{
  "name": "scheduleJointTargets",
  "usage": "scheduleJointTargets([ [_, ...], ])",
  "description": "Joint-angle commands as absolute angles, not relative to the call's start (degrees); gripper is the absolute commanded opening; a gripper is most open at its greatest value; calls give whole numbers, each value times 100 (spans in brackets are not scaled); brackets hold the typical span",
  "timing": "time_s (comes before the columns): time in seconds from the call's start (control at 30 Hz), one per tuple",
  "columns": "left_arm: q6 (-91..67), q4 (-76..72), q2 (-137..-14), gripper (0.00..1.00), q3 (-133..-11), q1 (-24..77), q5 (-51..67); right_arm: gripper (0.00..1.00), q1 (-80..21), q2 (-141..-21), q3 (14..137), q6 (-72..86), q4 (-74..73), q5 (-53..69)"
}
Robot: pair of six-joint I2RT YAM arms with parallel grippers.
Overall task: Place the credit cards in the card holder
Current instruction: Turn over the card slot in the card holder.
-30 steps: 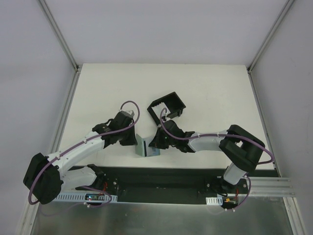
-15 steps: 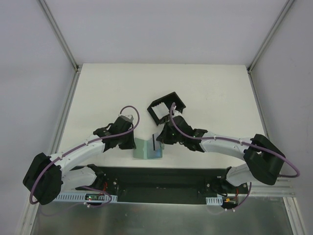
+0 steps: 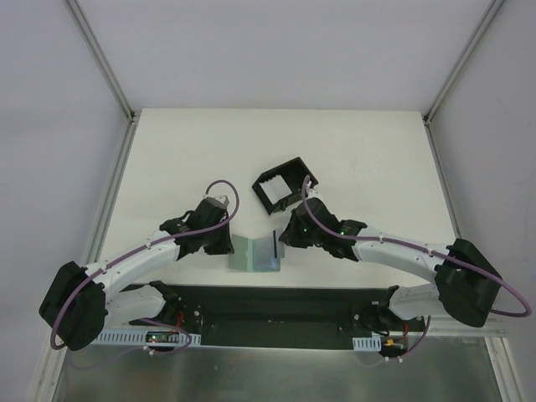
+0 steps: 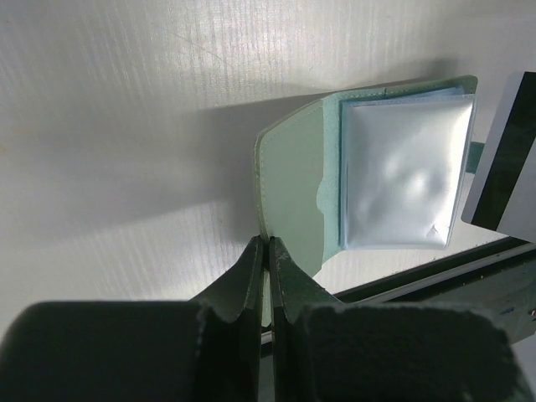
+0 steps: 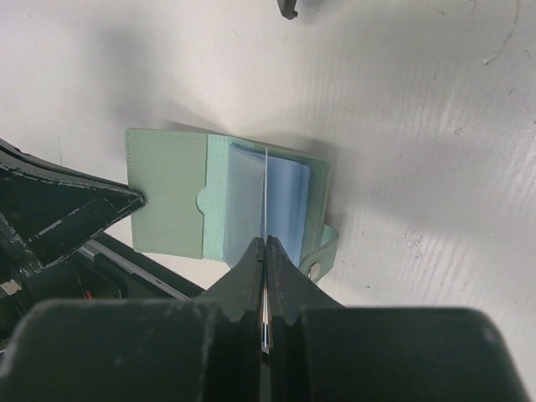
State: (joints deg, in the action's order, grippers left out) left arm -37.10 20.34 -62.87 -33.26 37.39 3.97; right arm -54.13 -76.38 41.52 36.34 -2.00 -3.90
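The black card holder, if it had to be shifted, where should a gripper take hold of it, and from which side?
Probably pinch one upright wall of the card holder at its rim, coming down from above: it sits open side up, and a thin wall suits a narrow pinch.

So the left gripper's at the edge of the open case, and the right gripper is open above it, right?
No: the right gripper is shut on a card, held edge-on above the open case; the right wrist view shows it. The left gripper is at the case's edge, as you said.
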Motion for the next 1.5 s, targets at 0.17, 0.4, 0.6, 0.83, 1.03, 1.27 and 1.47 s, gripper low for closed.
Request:
scheduleJointTargets([
  [0.17, -3771, 1978, -6240, 0, -3366, 3691, 448, 0, -5361, -7620, 4201, 3603, -545, -413],
  [0.4, -3788, 1934, -6258, 0, -3349, 3691, 483, 0, -5370, -7848, 4192, 3639, -571, -378],
  [0.6, -3797, 1925, -6284, 0, -3331, 3691, 518, 0, -5361, -8077, 4184, 3656, -519, -343],
  [0.83, -3841, 1881, -6275, 0, -3243, 3691, 545, 0, -5361, -8341, 4166, 3753, -203, -88],
  [1.03, -3850, 1802, -6319, 0, -3217, 3691, 571, 0, -5396, -8323, 4315, 3674, -27, 193],
  [1.27, -3902, 1600, -6434, 0, -3129, 3691, 694, 0, -5458, -8393, 4658, 3621, 281, 501],
  [1.47, -3972, 1503, -6425, 0, -3032, 3691, 668, 1, -5484, -8586, 4878, 3630, 579, 817],
])
